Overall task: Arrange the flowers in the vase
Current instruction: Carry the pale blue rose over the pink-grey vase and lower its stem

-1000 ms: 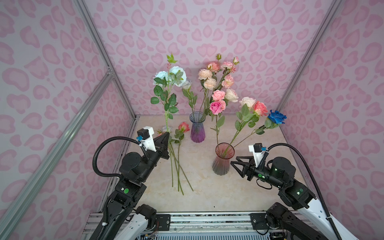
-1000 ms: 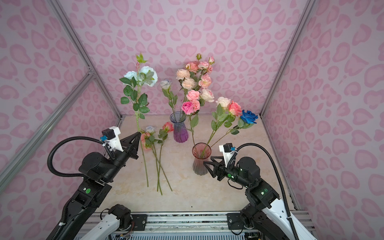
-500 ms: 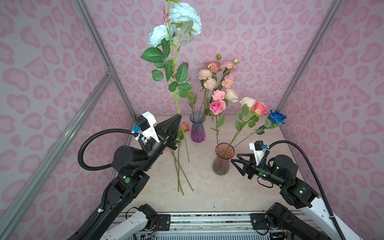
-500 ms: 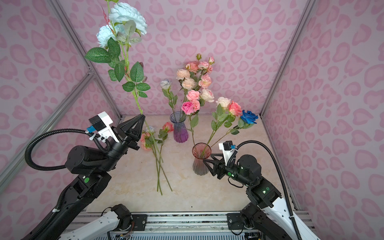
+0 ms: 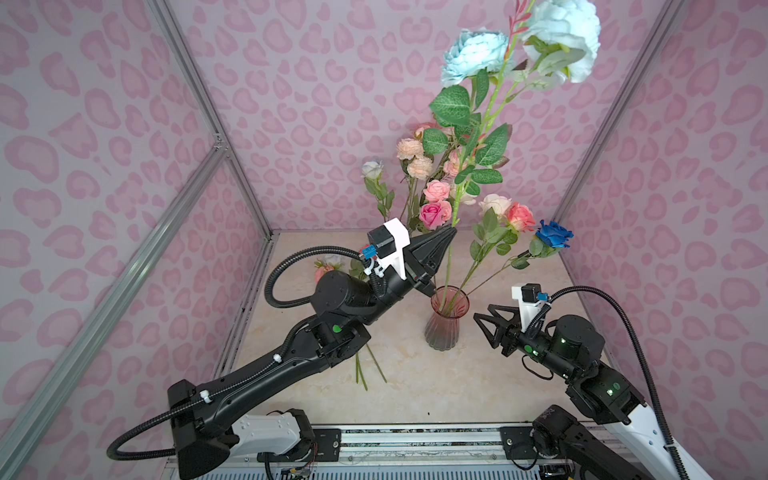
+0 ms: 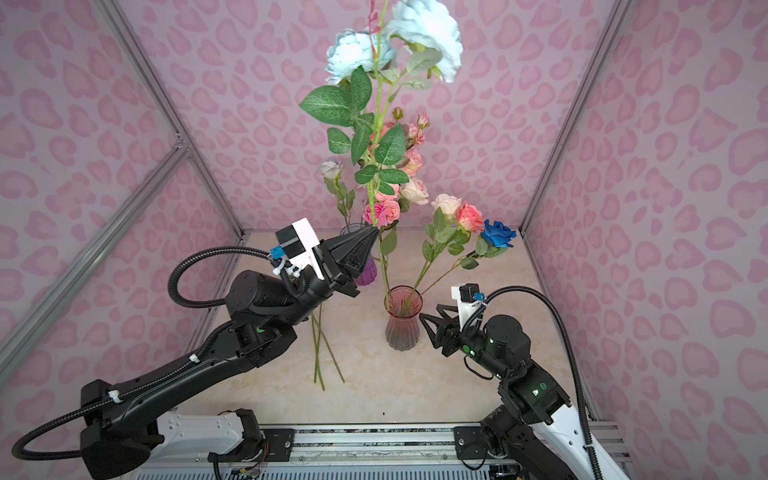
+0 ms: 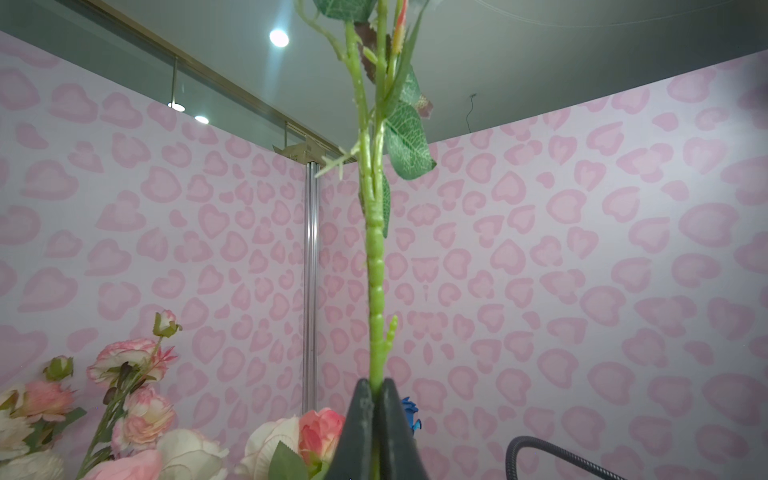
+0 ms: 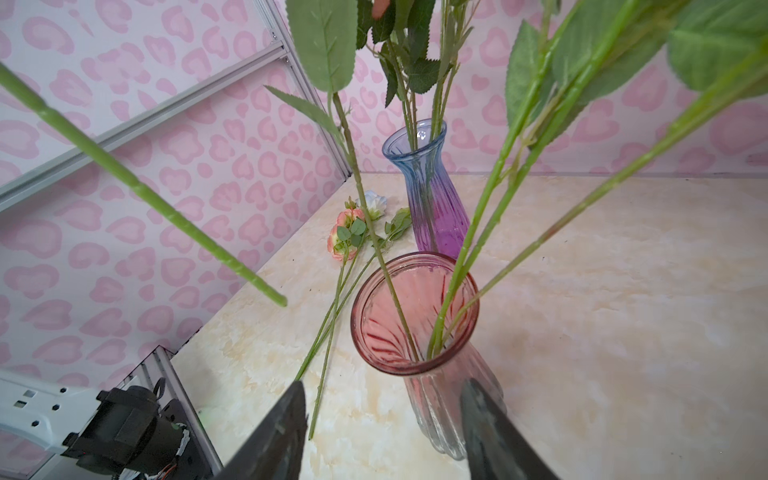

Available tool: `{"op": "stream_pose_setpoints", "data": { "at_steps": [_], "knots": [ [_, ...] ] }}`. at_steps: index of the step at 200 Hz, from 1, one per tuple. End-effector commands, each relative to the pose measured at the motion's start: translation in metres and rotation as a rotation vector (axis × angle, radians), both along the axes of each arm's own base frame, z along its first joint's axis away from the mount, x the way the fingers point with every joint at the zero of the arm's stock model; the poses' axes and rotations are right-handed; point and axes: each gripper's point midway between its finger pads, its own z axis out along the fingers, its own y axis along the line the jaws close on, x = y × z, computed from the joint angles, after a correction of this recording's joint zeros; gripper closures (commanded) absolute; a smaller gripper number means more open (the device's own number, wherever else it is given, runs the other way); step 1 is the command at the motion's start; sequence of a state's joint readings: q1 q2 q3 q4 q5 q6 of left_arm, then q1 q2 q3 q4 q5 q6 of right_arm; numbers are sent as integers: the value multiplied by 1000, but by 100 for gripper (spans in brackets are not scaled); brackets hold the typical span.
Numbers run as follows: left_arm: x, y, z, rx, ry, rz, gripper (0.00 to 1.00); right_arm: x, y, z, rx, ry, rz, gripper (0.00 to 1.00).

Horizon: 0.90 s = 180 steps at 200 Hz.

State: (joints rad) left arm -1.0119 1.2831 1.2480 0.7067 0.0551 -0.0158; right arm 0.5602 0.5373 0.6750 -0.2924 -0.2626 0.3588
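Pale blue flower (image 5: pixel 473 54): two large blooms on one leafy green stem, held upright, with the blooms high against the back wall in both top views. The left fingers (image 5: pixel 452 231) are closed tight on the lower stem. The left wrist view confirms the stem is pinched between both tips. From the right wrist camera, the cut end of this stem hangs free above the desk (image 5: pixel 415 395), outside the pink vase (image 5: pixel 441 332) and just beside its rim. It is not inserted.

Pink vase: upright, near the middle of the desk. It contains several stems, among them a cream rose (image 5: pixel 494 203), a coral rose (image 5: pixel 519 216) and a deep blue rose (image 5: pixel 552 235), all leaning toward the right arm's side.

Purple vase (image 8: pixel 434 208): upright, behind the pink vase and apart from it. It holds peach and pink blooms (image 5: pixel 419 166) and is partly hidden by the left fingers in the top views.

Three loose flowers (image 6: pixel 320 345): lying flat on the desk on the left arm's side of the pink vase, stems crossing, blooms toward the back wall.

Right fingers (image 5: pixel 483 331): partly spread, holding nothing, well above the desk, to the right of the pink vase. Neither tip touches the glass.
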Motion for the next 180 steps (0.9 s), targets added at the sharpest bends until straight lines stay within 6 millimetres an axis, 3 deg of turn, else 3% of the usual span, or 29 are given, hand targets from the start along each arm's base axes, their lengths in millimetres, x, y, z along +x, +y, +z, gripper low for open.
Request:
{"op": "stream_pose_setpoints", "data": {
  "at_steps": [1,62,131,180],
  "knots": [
    [7,-4,9,-62,-53,62,97,0,-5,-4,2,13,-26,40],
    [41,-30,-33,-10,11,161,97,0,-2,-10,16,29,-8,40],
    [64,-29,-108,12,232,187,97,3,-1,-19,20,46,-17,40],
    [70,-34,-139,53,317,191,97,5,2,-21,26,57,-9,40]
  ]
}}
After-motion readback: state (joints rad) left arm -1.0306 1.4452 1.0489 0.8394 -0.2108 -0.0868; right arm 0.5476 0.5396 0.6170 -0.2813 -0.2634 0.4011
